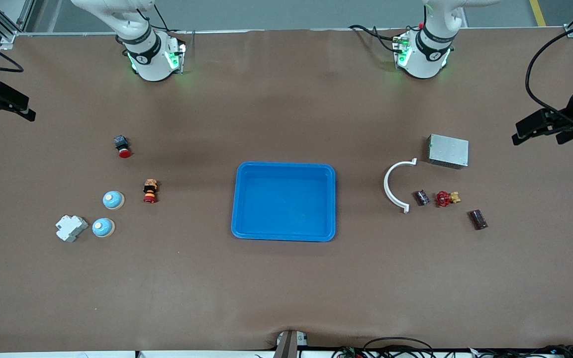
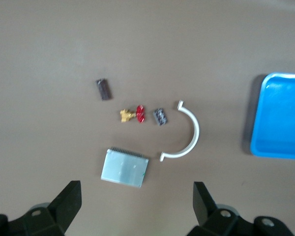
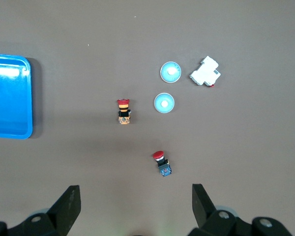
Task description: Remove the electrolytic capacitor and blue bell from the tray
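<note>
A dark brown capacitor [image 1: 478, 219] [image 2: 103, 89] lies toward the left arm's end of the table, nearer to the front camera than the silver box. Two light-blue bells [image 1: 113, 200] [image 1: 103, 227] sit toward the right arm's end; the right wrist view shows them as well [image 3: 163, 103] [image 3: 170, 72]. A blue tray [image 1: 240, 199] [image 2: 265, 142] [image 3: 24, 123] rests mid-table with nothing in it. My left gripper [image 1: 540, 135] [image 2: 136, 192] hangs open high over the silver box's area. My right gripper [image 1: 3, 115] [image 3: 135, 192] hangs open high over bare table beside a red push button.
Beside the capacitor lie a red-and-brass valve [image 1: 445, 198], a small dark part [image 1: 421, 197], a white curved clamp [image 1: 395, 185] and a silver box [image 1: 448, 151]. Near the bells are a white breaker [image 1: 71, 227] and two red push buttons [image 1: 123, 146] [image 1: 150, 191].
</note>
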Controlling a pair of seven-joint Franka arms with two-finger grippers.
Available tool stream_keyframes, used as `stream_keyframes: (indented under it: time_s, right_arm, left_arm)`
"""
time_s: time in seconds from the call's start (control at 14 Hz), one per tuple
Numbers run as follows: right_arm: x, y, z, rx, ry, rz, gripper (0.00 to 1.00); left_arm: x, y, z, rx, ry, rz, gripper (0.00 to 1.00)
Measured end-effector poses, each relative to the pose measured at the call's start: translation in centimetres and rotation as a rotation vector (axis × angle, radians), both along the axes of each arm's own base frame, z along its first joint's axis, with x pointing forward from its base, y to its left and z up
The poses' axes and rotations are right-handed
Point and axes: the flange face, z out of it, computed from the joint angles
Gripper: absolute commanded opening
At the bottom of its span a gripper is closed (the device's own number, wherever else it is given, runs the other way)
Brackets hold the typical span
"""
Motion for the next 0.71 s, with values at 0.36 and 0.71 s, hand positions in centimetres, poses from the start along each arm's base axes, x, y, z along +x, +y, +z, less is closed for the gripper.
stream_keyframes:
  time_s: [0.36, 0.71]
  right_arm:
    - [-0.01, -0.11, 0.0, 0.001, 0.0, -0.002, 1.0]
    - [-0.01, -0.2, 0.0, 0.001, -0.001, -0.003, 1.0]
  left_arm:
    - [-0.08, 0.01, -0.47, 0.028, 0.013, -0.005, 1.0]
    - [-0.1, 0.09, -0.4, 0.027, 0.011, -0.003, 1.0]
